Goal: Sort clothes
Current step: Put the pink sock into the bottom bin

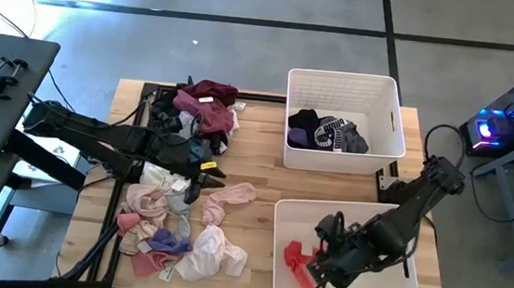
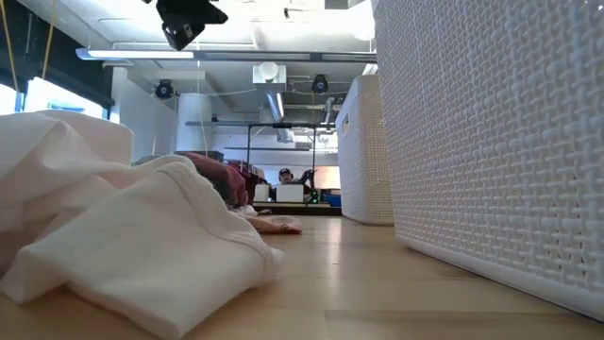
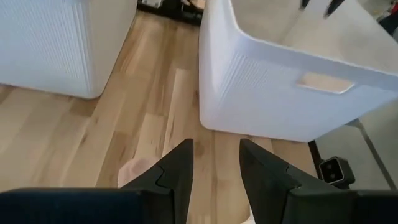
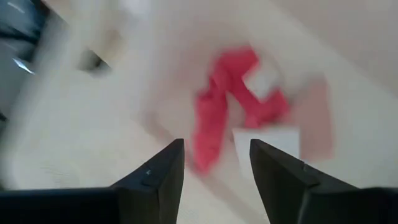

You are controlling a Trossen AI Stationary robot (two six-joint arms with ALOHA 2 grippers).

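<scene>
Wooden table (image 1: 254, 176), seen from above, bearing two white bins, with the near bin as the point of reference. Near bin (image 1: 363, 214): at the table's front right corner; a red garment (image 1: 298, 269) lies on its floor at the left end. Far bin (image 1: 392, 118): directly behind the near bin, holding dark garments (image 1: 325, 131) in black, grey and purple. Clothes pile (image 1: 179, 230): left of the near bin, pink, white and purple pieces heaped at the front; maroon and black pieces (image 1: 202, 107) lie farther back, left of the far bin. Right gripper (image 1: 319, 269): over the near bin, high above the red garment, jaws parted and holding nothing; its wrist view shows the red garment (image 4: 230, 109) free beyond the fingers (image 4: 163, 168). Left gripper (image 1: 200, 181): over the pile, left of the near bin, jaws partly apart and empty, fingers (image 3: 177, 171) pointing toward both bins.
</scene>
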